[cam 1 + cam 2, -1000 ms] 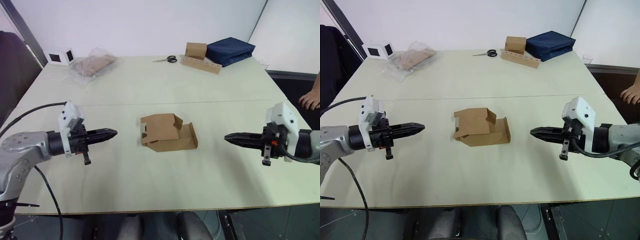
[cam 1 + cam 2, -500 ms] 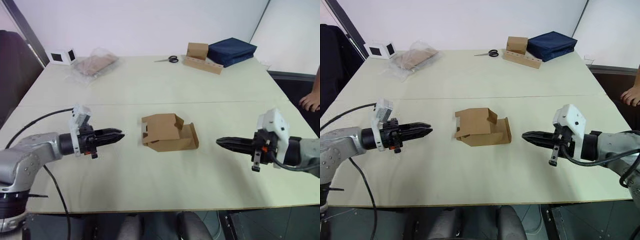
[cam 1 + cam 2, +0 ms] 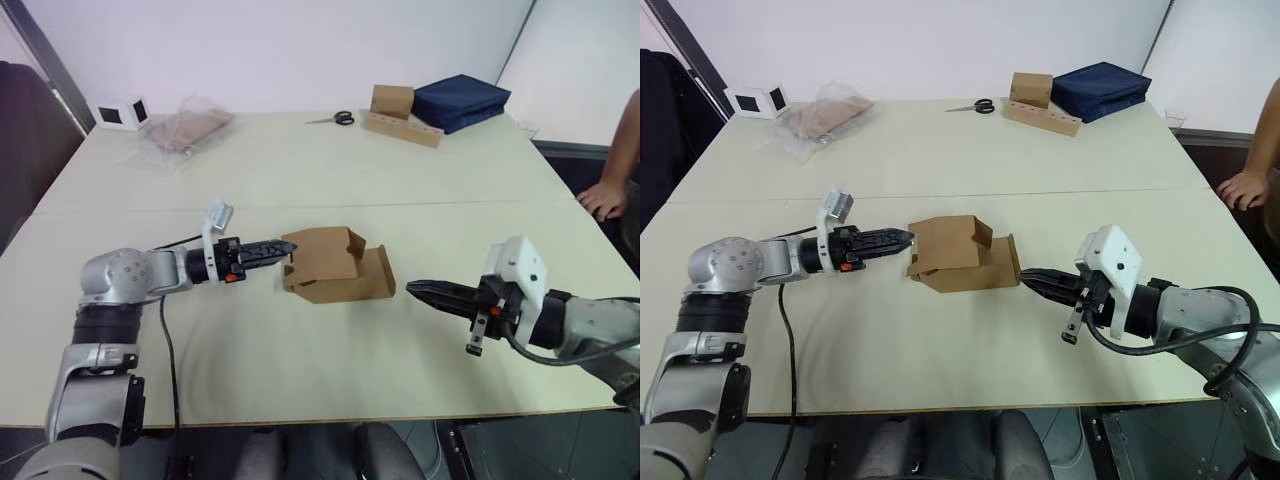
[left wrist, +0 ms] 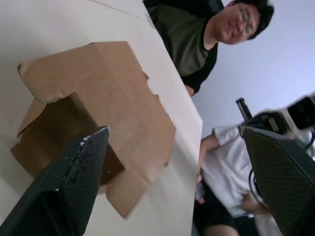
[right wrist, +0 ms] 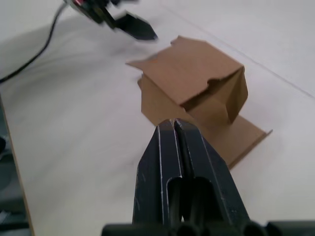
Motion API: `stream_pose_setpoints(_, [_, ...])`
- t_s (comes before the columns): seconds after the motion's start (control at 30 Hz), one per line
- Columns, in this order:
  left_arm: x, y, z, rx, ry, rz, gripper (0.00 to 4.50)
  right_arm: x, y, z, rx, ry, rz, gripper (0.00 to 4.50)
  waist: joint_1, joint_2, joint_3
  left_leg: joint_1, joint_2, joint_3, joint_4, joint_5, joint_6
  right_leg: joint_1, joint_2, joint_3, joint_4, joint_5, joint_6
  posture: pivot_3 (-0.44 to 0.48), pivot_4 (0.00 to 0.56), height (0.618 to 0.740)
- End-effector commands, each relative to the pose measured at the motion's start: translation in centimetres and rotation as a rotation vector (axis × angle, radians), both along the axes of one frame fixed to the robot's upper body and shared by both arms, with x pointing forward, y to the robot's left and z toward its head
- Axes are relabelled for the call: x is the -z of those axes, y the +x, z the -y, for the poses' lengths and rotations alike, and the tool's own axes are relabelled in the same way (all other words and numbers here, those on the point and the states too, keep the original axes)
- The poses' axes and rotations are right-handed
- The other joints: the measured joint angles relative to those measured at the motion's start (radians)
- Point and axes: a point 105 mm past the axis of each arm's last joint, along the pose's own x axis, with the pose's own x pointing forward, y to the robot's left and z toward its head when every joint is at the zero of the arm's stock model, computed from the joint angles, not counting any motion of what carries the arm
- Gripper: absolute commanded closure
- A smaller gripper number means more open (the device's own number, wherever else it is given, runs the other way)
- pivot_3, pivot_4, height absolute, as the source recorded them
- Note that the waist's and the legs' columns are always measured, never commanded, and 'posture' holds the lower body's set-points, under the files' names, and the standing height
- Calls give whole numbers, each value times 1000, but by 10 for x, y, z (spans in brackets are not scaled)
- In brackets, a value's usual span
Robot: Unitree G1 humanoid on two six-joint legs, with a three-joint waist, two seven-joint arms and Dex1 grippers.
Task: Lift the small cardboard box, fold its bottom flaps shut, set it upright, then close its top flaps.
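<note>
the small cardboard box lies on its side mid-desk, flaps splayed. the left gripper, fingers spread, reaches its end; the right gripper, pinched shut and empty, nears. likely light, crushable: grip its stiff walls.

small cardboard box mid-table, between left claw and right claw.

The left arm reaches in from the robot's left, forearm level, and the left gripper points toward the middle with its two black fingers spread apart. The right arm stretches in from the opposite side, and the right gripper has its fingers pressed together, tips pointing left.
</note>
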Motion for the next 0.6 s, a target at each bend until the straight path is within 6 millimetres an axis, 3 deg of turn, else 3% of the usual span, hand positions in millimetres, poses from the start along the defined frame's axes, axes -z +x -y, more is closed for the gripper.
stream_pose_setpoints(0.03, [-1,9,6,19,-26,6,61,-8,-7,-4,9,6,47,4500,2,0,0,0,0,0,0,0,0,0,0,0,0,0,0,0,150,740])
stream_pose_setpoints(0.37, [5,26,39,76,-69,-24,61,-8,-11,-8,53,14,60,4500,5,0,0,-1,0,0,0,0,0,-1,0,0,0,0,0,0,150,740])
stream_pose_setpoints(0.6, [7,30,50,89,-94,-34,61,-8,-12,-8,72,15,66,4500,2,0,0,-1,0,0,0,0,0,-1,0,0,0,0,0,0,150,740])
